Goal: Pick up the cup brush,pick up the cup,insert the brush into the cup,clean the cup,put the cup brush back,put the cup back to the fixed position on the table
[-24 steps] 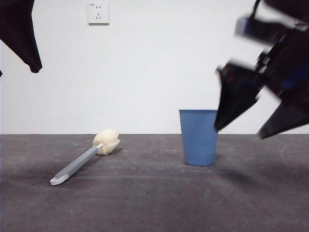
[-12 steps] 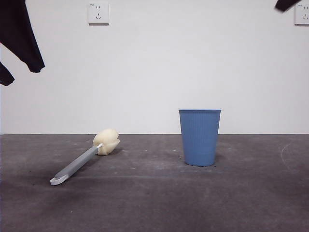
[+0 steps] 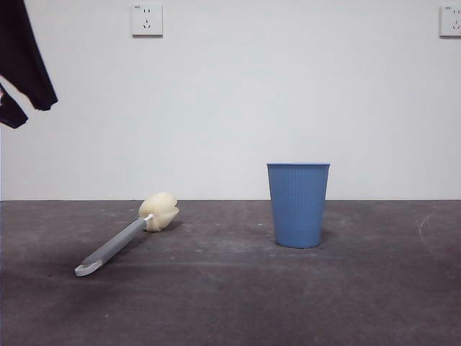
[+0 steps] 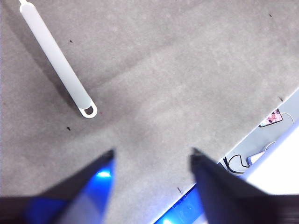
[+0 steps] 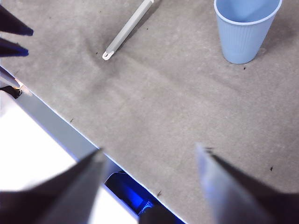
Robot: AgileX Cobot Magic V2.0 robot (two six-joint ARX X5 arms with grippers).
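The cup brush [image 3: 122,241] lies flat on the table [image 3: 230,303] at the left, its cream sponge head toward the wall and its looped handle end nearest the camera. The sky-blue cup [image 3: 297,205] stands upright right of centre. My left gripper [image 4: 152,156] hovers open and empty above the table, a little off the looped end of the cup brush [image 4: 58,63]; in the front view the left gripper [image 3: 27,112] is a black tip at the top left. My right gripper [image 5: 150,149] hangs open and empty high over the table's front edge, with the cup [image 5: 245,30] and the cup brush [image 5: 128,28] lying beyond it.
Two wall sockets [image 3: 147,19] sit high on the white wall behind. The table's front edge [image 5: 70,135] shows in the right wrist view, with floor and cables [image 4: 238,161] past the edge in the left wrist view.
The right arm, big and dark beside the cup a second ago, has risen out of the front view. The left arm's tip shifted slightly. Cup and brush have not moved.
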